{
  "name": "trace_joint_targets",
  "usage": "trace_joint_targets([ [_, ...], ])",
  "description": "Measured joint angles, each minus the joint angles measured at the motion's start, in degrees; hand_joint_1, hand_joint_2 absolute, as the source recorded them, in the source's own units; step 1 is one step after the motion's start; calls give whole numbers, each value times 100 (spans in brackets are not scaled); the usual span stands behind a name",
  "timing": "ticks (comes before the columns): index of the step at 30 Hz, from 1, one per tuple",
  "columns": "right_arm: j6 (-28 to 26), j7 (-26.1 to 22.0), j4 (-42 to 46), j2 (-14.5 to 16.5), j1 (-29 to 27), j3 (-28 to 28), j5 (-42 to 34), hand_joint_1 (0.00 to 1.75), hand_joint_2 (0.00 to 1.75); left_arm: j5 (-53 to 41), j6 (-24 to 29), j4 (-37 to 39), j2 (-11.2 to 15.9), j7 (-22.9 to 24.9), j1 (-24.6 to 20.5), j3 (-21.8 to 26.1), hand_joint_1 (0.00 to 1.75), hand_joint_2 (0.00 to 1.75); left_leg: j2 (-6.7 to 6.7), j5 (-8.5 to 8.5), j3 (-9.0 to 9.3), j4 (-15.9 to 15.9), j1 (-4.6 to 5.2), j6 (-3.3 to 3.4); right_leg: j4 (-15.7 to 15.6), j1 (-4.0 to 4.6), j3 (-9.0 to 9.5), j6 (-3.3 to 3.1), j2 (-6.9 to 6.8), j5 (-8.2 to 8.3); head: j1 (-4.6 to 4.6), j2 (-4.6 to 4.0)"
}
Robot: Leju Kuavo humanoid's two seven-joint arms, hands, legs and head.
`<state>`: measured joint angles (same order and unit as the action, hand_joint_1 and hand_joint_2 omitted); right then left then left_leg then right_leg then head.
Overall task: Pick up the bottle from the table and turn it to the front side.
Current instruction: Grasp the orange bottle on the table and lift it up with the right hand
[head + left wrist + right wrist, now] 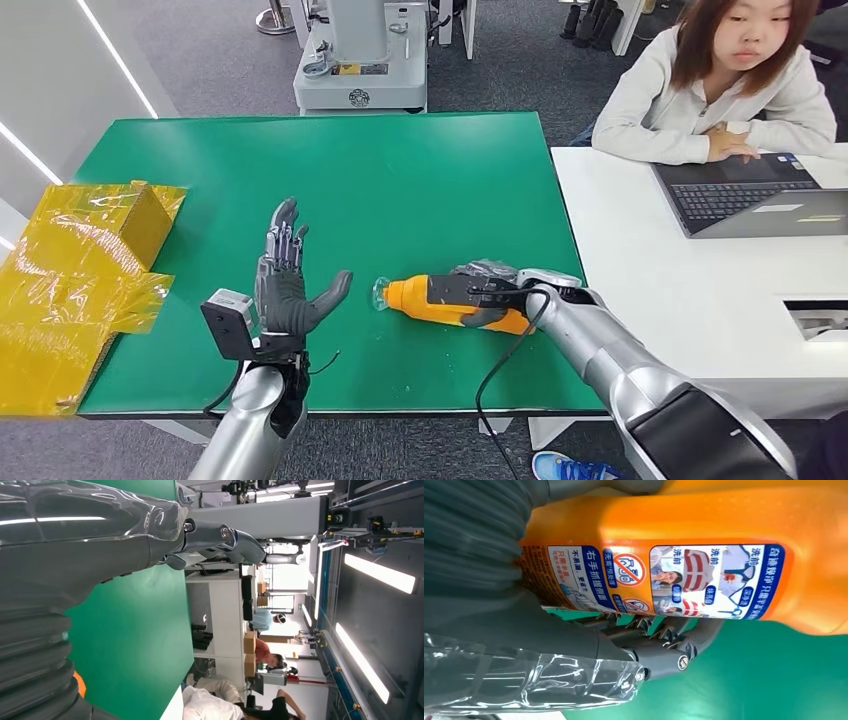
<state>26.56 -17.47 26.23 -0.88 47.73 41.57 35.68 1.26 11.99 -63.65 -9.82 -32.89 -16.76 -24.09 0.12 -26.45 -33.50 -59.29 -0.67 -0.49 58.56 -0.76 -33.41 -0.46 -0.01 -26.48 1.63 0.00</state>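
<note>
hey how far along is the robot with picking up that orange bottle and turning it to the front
Done: the right robot hand has closed around the orange bottle. In hand: the bottle lies on its side low over the green table, cap toward the open left robot hand; whether it has lifted clear is hard to tell. The right wrist view shows a printed label. Left: turning the bottle to its front side.

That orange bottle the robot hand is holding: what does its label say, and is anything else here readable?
On the orange bottle, back label:
"洗前"
"洗后"
"右手抓握"
Two red prohibition signs, no words.
The remaining small print on that label is too small to read.
The yellow plate on the grey machine is too blurred to read.
</note>
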Motion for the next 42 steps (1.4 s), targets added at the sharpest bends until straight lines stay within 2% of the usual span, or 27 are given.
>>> trace_joint_targets([
  [8,-710,-538,48,-132,-114,58,-610,175,175,-68,92,-27,77,-25,171,7,0,175,0,0,-3,0,0,1,-1,0,0,1,-1,0,-1,0],
  [14,-1273,-996,497,-335,-457,-113,-1167,175,175,-98,156,-92,140,-47,213,49,0,175,-2,0,-6,-1,1,1,-1,-1,0,2,-2,1,-1,0],
  [21,-1770,-1316,2049,-673,-1510,-634,-1939,175,175,-177,304,-378,243,-120,456,249,0,175,-7,-3,-30,0,0,1,0,0,-24,1,-6,-2,0,0],
  [26,-2560,-1421,3374,-740,-2510,-1066,-1913,175,175,-280,235,-577,313,-68,618,440,0,175,-15,-3,-72,4,0,0,3,0,-65,0,-12,-5,0,0],
  [30,-2878,-1717,4260,-708,-3031,-1377,-2057,175,175,-298,-78,-598,347,93,593,545,0,175,-12,-3,-91,5,0,-1,4,0,-85,-1,-11,-4,-1,0],
  [33,-2914,-1893,4697,-630,-3168,-1516,-2180,175,175,-293,-404,-583,366,257,455,599,0,175,-10,-2,-94,4,0,0,4,0,-88,-1,-9,-4,0,0],
  [37,-2970,-2025,4888,-404,-3107,-1552,-2149,175,175,-412,-1074,-416,408,495,102,602,0,175,-9,2,-94,4,0,-2,6,0,-88,-2,-9,-2,0,0],
  [42,-3060,-2151,4662,-33,-2788,-1507,-2138,175,175,-185,-1929,-39,425,721,-426,529,0,175,-9,7,-93,4,0,-5,9,0,-89,-3,-8,0,-1,0],
])
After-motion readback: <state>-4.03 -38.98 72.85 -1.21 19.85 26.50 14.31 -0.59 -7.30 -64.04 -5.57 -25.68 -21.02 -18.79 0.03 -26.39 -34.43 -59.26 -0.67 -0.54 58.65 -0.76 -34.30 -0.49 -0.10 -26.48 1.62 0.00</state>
